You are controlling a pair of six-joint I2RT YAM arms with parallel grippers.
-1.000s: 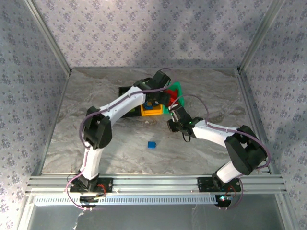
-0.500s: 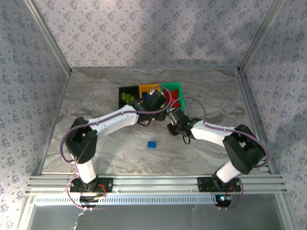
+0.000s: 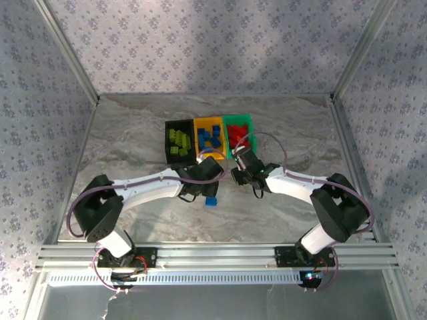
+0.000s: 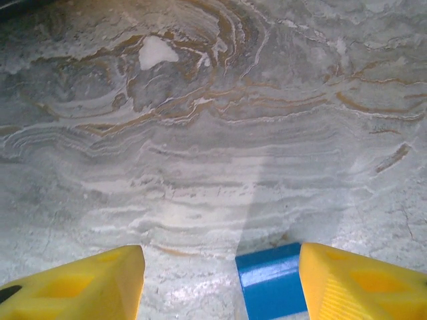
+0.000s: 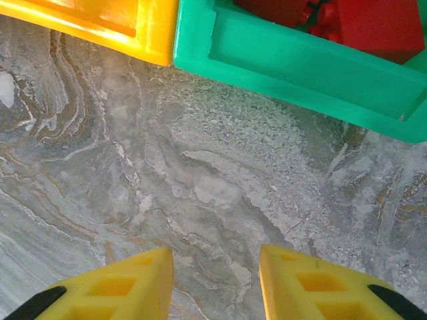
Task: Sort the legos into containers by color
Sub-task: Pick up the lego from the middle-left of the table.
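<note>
**Desk:** What could go wrong here?

**Photographer:** The small blue studded plastic brick (image 4: 270, 280) sits off-centre on the marbled grey table (image 4: 213, 133), hard beside one yellow finger (image 4: 360, 287) of the left gripper (image 4: 223, 287). Closing could shove or tip it.

**Desk:** And the grippers?

**Photographer:** The left gripper is spread wide and empty, and the brick lies near the orange-yellow plastic bin (image 3: 209, 120). The right gripper (image 5: 217, 283) is also apart and empty, beside the green plastic bin (image 5: 300, 60).

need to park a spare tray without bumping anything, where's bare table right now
Bare table lies left of the black bin, right of the green bin, and along the near edge. It is crowded just in front of the bins: the left hand, right hand and a loose blue brick sit there.
</note>
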